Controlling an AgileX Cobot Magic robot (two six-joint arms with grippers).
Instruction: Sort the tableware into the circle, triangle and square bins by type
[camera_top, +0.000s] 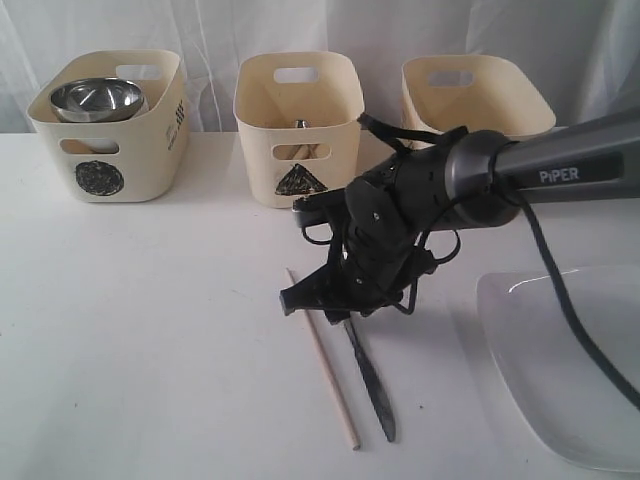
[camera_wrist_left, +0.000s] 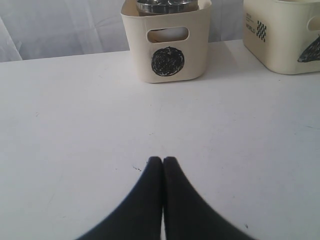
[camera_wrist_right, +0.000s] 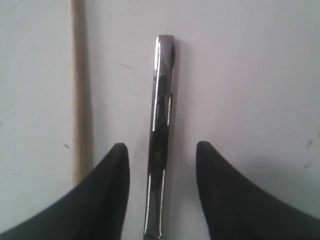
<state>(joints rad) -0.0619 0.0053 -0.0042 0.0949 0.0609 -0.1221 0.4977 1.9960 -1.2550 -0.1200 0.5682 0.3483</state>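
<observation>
Knife (camera_top: 370, 380) lies flat on the white table (camera_top: 150, 330) in front of the triangle bin (camera_top: 298, 125), just beside a wooden chopstick (camera_top: 322, 360) and apart from it. Right gripper (camera_wrist_right: 160, 147) is over the knife handle, jaws wide, one on each side. Left gripper (camera_wrist_left: 163, 160): jaws pressed together, gripping nothing. Circle bin (camera_top: 110, 125), left of the triangle bin, holds a steel bowl (camera_top: 97, 98); third bin (camera_top: 475, 95) stands to its right. White plate (camera_top: 570, 370) lies front-right of it. White curtain (camera_top: 200, 30) hangs behind.
</observation>
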